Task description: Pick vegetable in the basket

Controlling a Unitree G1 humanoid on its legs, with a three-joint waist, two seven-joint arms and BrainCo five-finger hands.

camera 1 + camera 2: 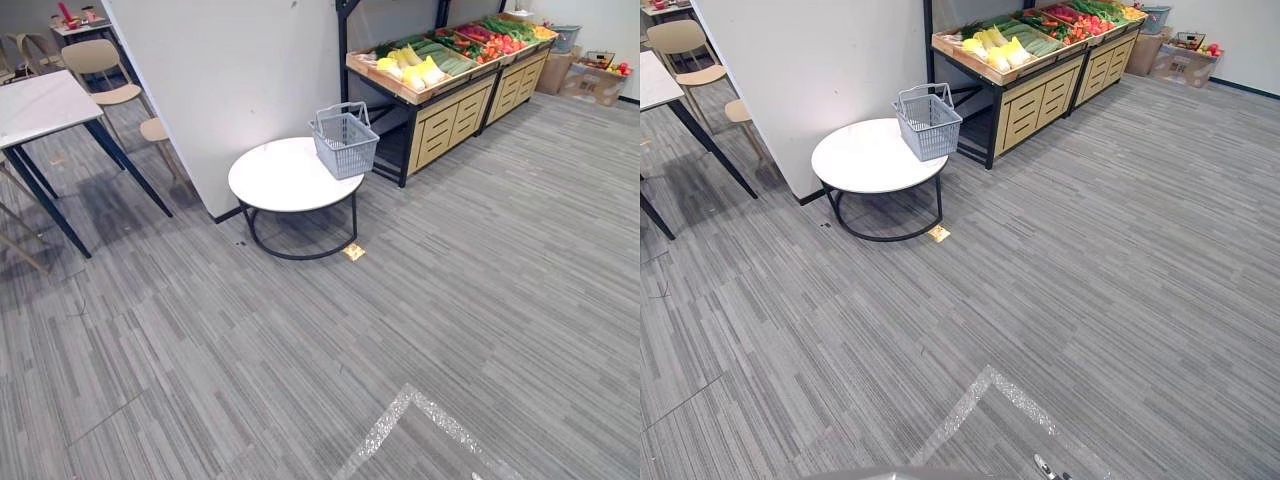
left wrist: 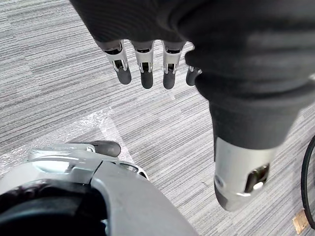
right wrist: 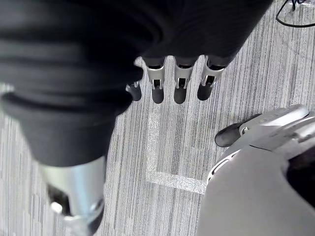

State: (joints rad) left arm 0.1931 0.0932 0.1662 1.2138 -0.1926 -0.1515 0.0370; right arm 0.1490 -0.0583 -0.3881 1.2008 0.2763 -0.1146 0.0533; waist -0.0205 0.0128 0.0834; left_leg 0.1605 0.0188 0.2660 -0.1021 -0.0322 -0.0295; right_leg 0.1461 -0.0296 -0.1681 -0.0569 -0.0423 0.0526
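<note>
Left hand (image 2: 146,66), right hand (image 3: 180,81) hang open; far vegetables (image 1: 452,58) partly cut off.

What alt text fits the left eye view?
A grey mesh basket, apparently empty, stands at the far right edge of a round white table on a grey striped floor. Behind it, a wooden stand holds yellow, green and red vegetables. A white partition and a chair are to the left.

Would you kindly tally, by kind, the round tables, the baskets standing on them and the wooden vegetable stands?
Round white table: 1
Grey basket: 1
Wooden vegetable stands: 2
Total: 4
</note>
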